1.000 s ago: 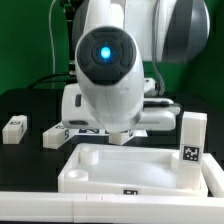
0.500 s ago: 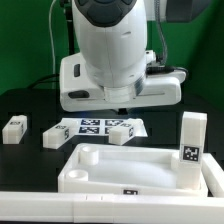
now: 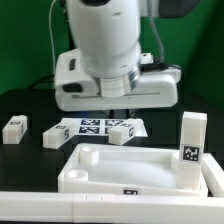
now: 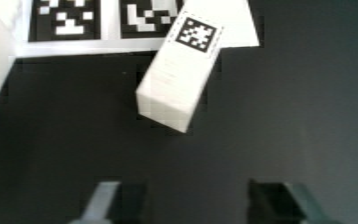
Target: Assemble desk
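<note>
My tool is spread, holding nothing; the leg lies just beyond it, long axis slanted across my jaw line.

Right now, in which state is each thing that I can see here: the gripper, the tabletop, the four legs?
gripper: open, empty.
tabletop: lying flat, rim upward.
upright leg: standing at the tabletop's corner on the exterior view's right.
leg by the board: lying on its side, one end over the marker board.
leftmost leg: lying on its side, loose.
second leg: lying on its side, loose.
</note>
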Controlling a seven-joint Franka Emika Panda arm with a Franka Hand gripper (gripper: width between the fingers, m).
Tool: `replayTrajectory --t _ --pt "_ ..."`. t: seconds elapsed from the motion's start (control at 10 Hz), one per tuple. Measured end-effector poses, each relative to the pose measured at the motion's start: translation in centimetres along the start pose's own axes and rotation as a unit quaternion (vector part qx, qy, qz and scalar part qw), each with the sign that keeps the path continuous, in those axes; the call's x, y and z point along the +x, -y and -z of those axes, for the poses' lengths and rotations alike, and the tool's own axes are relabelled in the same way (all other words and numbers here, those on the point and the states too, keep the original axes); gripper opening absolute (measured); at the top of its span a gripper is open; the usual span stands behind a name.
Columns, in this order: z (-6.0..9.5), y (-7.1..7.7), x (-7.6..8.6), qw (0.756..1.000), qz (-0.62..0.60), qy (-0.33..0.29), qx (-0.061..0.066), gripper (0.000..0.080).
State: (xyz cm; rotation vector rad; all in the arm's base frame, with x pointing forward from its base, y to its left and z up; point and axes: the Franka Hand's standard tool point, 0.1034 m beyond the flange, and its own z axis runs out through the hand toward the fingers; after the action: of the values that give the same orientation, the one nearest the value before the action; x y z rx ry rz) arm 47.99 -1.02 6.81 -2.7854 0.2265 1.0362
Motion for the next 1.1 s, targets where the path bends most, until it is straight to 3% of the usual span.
replayTrajectory --t 0.1,0.2,0.3,0.4,0.7,0.9,1.1 --pt "-0.6 -0.5 -0.1 0.999 -0.031 0.006 0.016 0.0270" --pt "-1.6 -0.8 -0.1 0.998 -0.053 0.014 0.030 0.0465" --pt "-2.0 -0.9 0.0 0.997 -0.060 0.019 0.037 0.0465" --pt "-1.9 -0.8 0.0 0.997 -0.059 0.017 0.036 0.0616" --pt "-2.2 -1.0 0.0 0.997 -0.065 0.020 0.040 0.0647" --pt "-5.5 -2.6 -0.8 0.984 -0.149 0.066 0.074 0.0649" --pt "-7.5 -2.4 -0.7 0.977 -0.171 0.088 0.089 0.0649"
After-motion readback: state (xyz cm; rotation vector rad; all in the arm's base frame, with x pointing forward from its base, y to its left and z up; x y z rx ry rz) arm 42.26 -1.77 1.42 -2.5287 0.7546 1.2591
